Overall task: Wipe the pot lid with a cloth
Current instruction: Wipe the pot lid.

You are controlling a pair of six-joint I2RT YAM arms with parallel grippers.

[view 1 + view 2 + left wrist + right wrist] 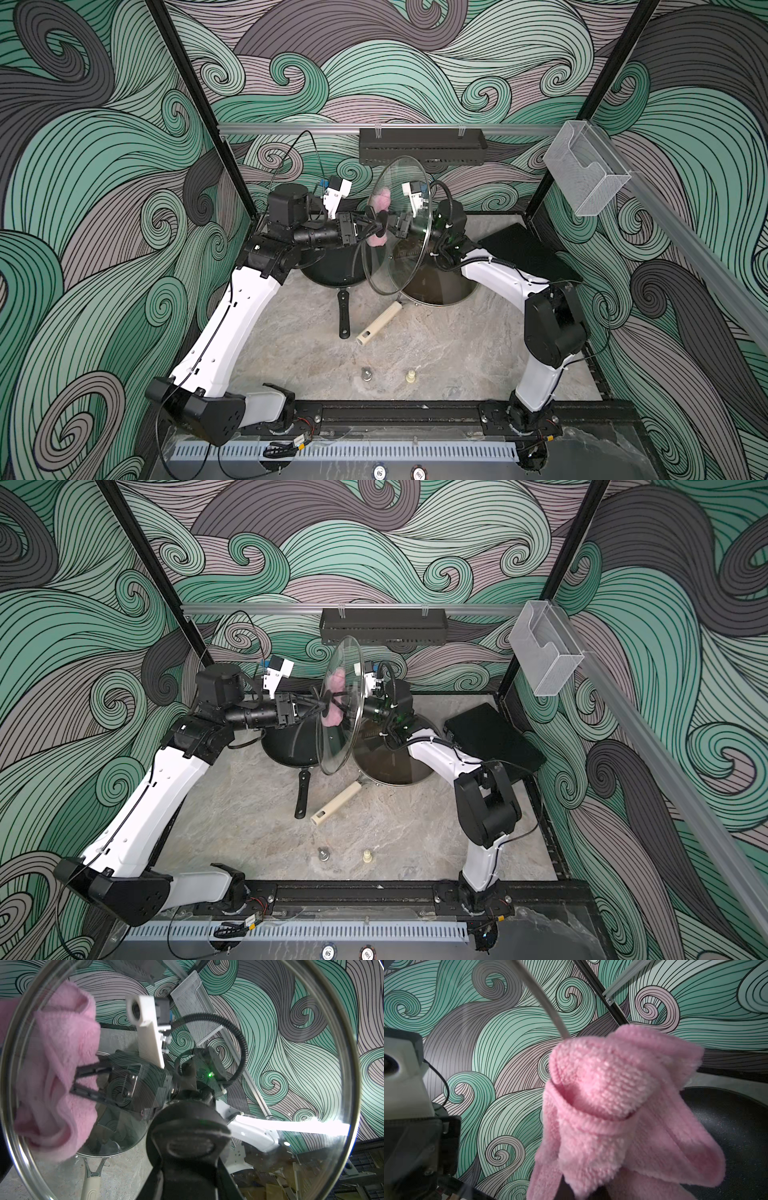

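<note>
Left gripper (pixel 377 223) is clamping the black knob (pixel 187 1126) of the pot lid (pixel 397 259), jaws closed hard on it. Lid is hanging on edge in the air over the black frying pan (pixel 332 274) and the pan with the cream handle (pixel 440 286), clear of the table (pixel 436 353). Knob side is facing the left arm, hollow side is facing the right arm.

Right gripper (pixel 83 1079) is pinching the cloth (pixel 602 1105), jaws shut tight on a bunched middle fold, loose ends flopping out either side. Through the glass in the left wrist view, the cloth is sitting at the inner face near the rim, with a bit of pink poking past the edge. It's looking like contact, but I'm not calling it for sure from these views.

Handling read: lid is glass with a metal rim, so I'm treating it as stiff, slick, fairly heavy and breakable. Knob is the only sane grip point (rim looks too thin and slippery for these fingers). With a single-point hold, I'm expecting pressure far from the knob to lever the lid round in the jaws, so I'm betting on light strokes. Cloth is soft and light, and the bunched grip is giving a padded face between fingers and glass.
</note>
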